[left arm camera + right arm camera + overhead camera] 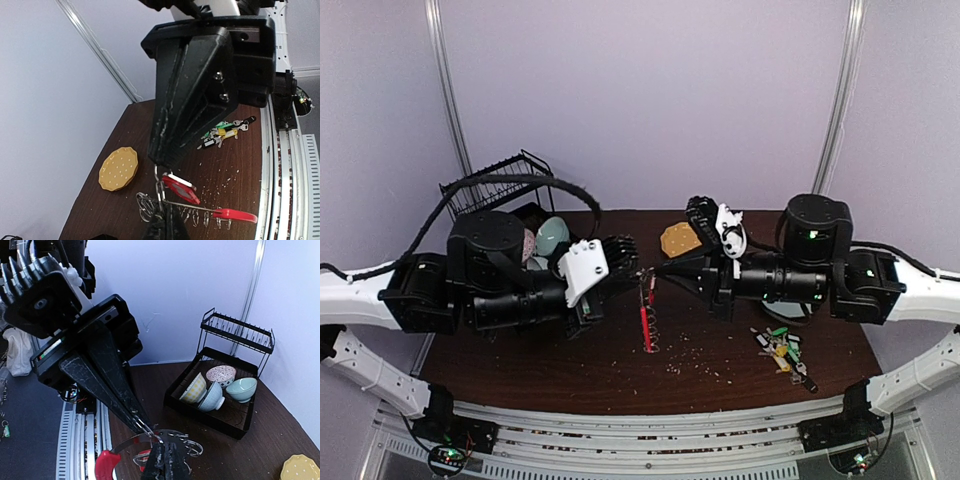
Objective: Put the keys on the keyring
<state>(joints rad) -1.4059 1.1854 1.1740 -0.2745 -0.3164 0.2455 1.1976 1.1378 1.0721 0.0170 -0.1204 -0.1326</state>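
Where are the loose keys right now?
In the top view, the keys lie bunched on the table's right side, near the front edge, apart from the keyring.

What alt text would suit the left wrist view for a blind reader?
The left tool, from below, and the right tool, from above, both pinch the keyring, with a red-tagged key hanging beside them. Behind, a yellow dotted plate and more keys lie on the dark table.

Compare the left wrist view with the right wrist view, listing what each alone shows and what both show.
Left wrist only: the loose keys. Right wrist only: the dish rack holding bowls. Both: the keyring, pinched by the left claw and the right claw, plus the yellow plate.
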